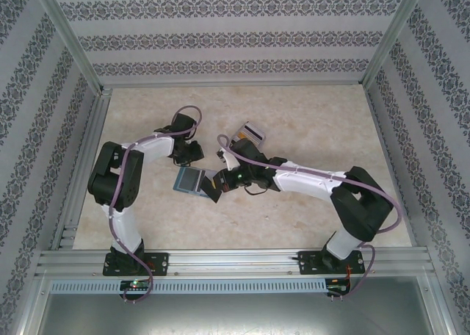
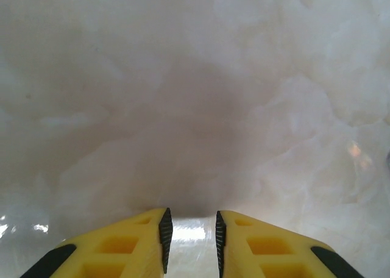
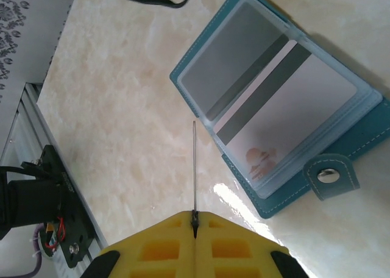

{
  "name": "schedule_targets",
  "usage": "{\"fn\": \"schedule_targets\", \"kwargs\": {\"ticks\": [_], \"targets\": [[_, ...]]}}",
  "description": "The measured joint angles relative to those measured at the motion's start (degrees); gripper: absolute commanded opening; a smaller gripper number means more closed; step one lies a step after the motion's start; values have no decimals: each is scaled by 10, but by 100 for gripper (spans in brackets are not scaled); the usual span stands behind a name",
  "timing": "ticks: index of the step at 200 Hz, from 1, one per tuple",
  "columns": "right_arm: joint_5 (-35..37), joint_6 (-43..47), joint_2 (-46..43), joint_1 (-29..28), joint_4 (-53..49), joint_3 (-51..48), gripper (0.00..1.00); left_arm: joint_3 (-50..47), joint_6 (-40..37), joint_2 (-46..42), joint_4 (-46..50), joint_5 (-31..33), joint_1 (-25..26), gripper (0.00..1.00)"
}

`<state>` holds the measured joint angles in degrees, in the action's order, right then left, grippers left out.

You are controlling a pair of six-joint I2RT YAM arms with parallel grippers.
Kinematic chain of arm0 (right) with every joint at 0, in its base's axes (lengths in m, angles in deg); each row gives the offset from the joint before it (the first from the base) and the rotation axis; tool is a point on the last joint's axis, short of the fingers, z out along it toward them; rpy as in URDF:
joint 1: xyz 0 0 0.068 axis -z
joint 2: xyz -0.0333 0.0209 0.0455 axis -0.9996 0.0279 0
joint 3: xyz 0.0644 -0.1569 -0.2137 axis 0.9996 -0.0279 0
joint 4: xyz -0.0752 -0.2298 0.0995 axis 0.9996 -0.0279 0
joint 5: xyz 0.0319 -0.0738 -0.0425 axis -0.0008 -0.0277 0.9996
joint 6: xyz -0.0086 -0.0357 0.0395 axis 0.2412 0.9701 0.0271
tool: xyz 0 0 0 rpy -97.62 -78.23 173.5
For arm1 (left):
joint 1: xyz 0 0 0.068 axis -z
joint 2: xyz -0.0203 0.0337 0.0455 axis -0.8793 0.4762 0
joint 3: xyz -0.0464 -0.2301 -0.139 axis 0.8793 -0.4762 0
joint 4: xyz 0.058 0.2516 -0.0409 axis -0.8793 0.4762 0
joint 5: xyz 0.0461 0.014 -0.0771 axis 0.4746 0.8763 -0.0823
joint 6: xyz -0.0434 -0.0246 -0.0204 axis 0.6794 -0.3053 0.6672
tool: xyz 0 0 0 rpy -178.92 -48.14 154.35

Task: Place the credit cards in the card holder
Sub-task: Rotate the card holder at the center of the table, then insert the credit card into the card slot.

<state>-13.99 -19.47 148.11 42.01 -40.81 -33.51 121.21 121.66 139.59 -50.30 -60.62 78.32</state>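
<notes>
We stand before a booth of patterned wallpaper walls (image 1: pixel 235 37), closed round a pale, marbled desk (image 1: pixel 323 122) that is glossy enough to throw glare in the wrist views. The left arm (image 1: pixel 121 177) and right arm (image 1: pixel 316 182) reach in from the near rail.

The card holder (image 1: pixel 189 181) lies open and flat on the desk, left of centre. In the right wrist view its clear pockets show a grey card (image 3: pixel 234 61) and a white card (image 3: pixel 292 104) with a dark stripe, and its right side runs out of view.

A small box of cards (image 1: pixel 247 133) sits farther back, too small to read.

The left pincer (image 2: pixel 191 229) hangs over bare desk, fingers narrowly apart with nothing between them. The right pincer (image 3: pixel 195 220) is clamped on a credit card (image 3: pixel 194 168), which we see edge-on as a thin dark line just beside the holder, though the top view shows it is black.
</notes>
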Motion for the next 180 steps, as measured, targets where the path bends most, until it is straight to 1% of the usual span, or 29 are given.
{"fn": "schedule_targets", "kwargs": {"ticks": [33,85,121,180], "targets": [[4,-17,23,0,21,0,6,-48,1,-37,-2,10,0,29],[11,-32,25,1,44,0,5,-113,9,-92,-7,13,0,29],[7,-49,40,4,76,-2,5,-117,9,-125,30,22,0,30],[-5,-87,67,21,135,-21,5,-131,19,-234,54,47,0,30]]}}
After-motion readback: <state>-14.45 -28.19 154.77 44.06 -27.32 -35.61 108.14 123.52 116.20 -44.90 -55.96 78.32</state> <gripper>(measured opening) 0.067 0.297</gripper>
